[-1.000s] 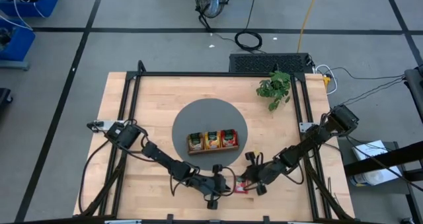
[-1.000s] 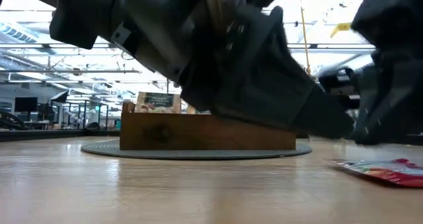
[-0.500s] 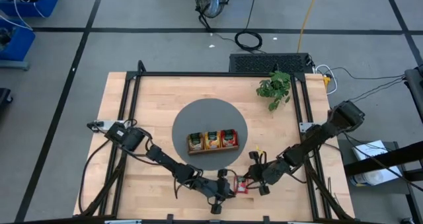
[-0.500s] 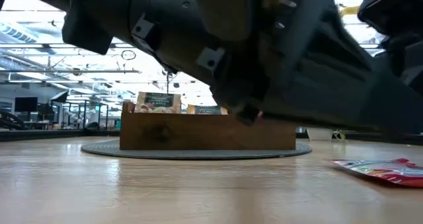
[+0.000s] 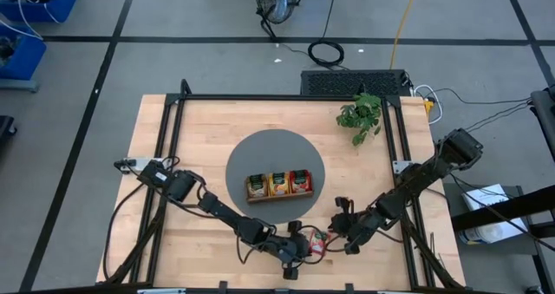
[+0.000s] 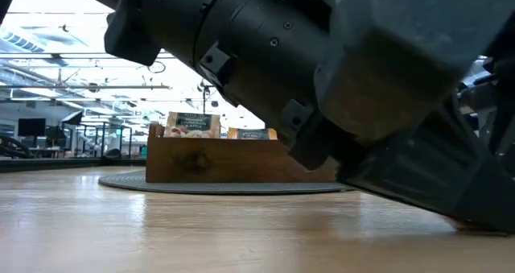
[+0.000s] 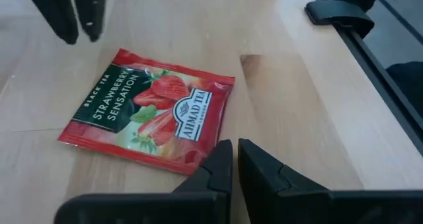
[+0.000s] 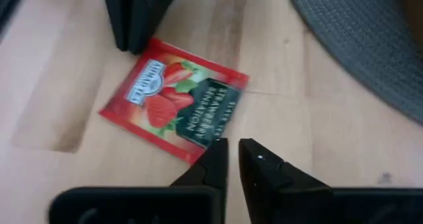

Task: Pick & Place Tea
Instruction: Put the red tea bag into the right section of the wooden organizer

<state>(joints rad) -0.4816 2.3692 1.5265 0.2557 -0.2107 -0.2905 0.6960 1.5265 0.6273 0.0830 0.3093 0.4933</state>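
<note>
The red tea packet [image 7: 147, 112] lies flat on the bench [image 5: 199, 129], low and right of centre, held by neither arm. The left pincer [image 7: 232, 159] has slid closer, nearly shut; the right pincer [image 8: 231, 159], also narrow, has just parted slightly beside it.

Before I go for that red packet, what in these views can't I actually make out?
- Low view: the red strawberry tea packet is hidden behind an arm filling the frame.
- Low view: the wooden tray is cut off on its right by that arm; only two packet tops show.
- High view: tray labels too small to read; left gripper and right gripper crowd the packet, so contact is unclear.
- Wrist views: both grippers look nearly closed near a packet edge; touching is uncertain.
</note>
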